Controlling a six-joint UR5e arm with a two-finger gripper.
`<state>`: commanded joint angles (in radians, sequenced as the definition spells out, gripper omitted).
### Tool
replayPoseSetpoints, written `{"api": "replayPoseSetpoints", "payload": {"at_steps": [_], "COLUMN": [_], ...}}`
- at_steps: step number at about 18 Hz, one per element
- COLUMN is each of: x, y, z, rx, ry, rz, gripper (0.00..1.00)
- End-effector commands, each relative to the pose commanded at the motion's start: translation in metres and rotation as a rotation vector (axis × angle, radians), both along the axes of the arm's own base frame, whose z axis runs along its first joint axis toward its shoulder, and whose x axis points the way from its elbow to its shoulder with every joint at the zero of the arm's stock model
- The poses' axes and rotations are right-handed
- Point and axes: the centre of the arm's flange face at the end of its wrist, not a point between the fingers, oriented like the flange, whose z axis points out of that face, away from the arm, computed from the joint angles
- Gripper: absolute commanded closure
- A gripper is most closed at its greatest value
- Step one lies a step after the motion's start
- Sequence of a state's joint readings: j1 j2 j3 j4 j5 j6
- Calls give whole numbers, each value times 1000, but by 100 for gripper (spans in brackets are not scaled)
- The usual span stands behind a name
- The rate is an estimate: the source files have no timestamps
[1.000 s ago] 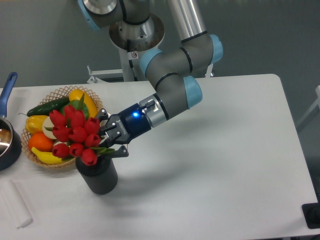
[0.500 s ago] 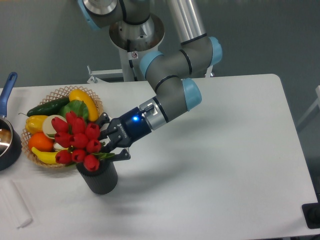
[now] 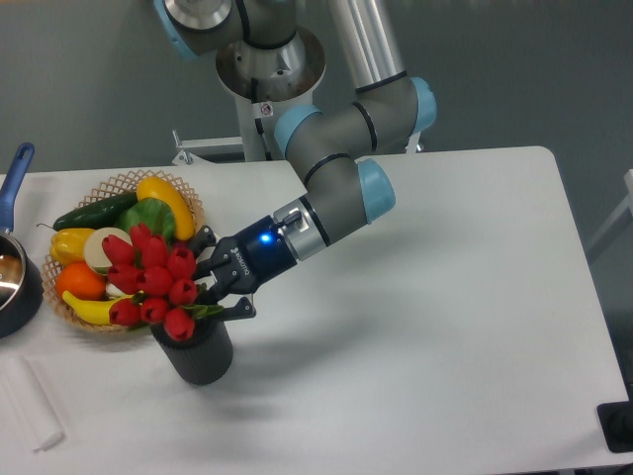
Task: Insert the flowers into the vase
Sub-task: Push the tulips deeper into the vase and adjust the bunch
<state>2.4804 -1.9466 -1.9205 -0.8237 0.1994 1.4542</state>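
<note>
**A:** Compared with a second ago the flowers [image 3: 153, 282] have dropped lower, so the bunch now sits right on the mouth of the vase [image 3: 196, 354], and the gripper [image 3: 210, 285] has come down with them. Barely any change over the last half second.

**B:** What's crowding it?

**A:** The wicker basket [image 3: 119, 186] of fruit and veg is just behind and left of the vase, nearly touching it from this view. The red buds overlap the banana [image 3: 87, 310] and the green leafy thing [image 3: 148, 215] in there. Further left, the dark pan [image 3: 18, 289] with the blue handle [image 3: 14, 174] is cut off at the edge. A white strip-like thing [image 3: 30, 401] lies on the worktop [image 3: 445, 327] front left.

**B:** And the fingers?

**A:** The fingers [image 3: 229, 309] come in from the right, one up by the top buds and one down at the leafy neck of the bunch. Stems are hidden, so can't tell how deep they go into the vase. Buds stick out left of the fingers, tilted toward the basket.
</note>
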Motion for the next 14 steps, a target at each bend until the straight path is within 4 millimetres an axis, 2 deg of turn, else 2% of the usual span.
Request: {"api": "replayPoseSetpoints", "payload": {"at_steps": [2,4,6,7,8,9,10,12,14], "x": [0,-1,-1,-1,-1,-1,-1,-1,-1], "y": [0,1,1,1,1,1,1,1,1], "z": [-2,-2,-2,-2,-1,-1,-1,-1,0], "rx": [-2,2,5,5,8,8,9,11,11], "ry": [-2,2,6,7,11,13,14,16,16], "rz": [0,-1,-2,-2,-3,-3,-4,-4,-4], "gripper": [54,44,43,39,29,24,23,10,3]}}
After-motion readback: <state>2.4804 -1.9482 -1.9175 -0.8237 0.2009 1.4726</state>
